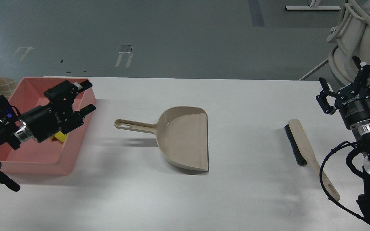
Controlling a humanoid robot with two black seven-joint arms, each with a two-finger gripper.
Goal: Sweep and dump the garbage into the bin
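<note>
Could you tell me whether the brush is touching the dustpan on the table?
Apart. The head view shows the brush lying well to the right of the dustpan, with a wide stretch of bare white table between them.

both tools (left (87, 97), right (342, 85)) gape, holding nothing.

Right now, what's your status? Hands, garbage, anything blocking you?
Left gripper open, empty, above bin. Right gripper open, empty. Yellow scrap in bin; dustpan empty, brush on table. Nothing blocking.
</note>
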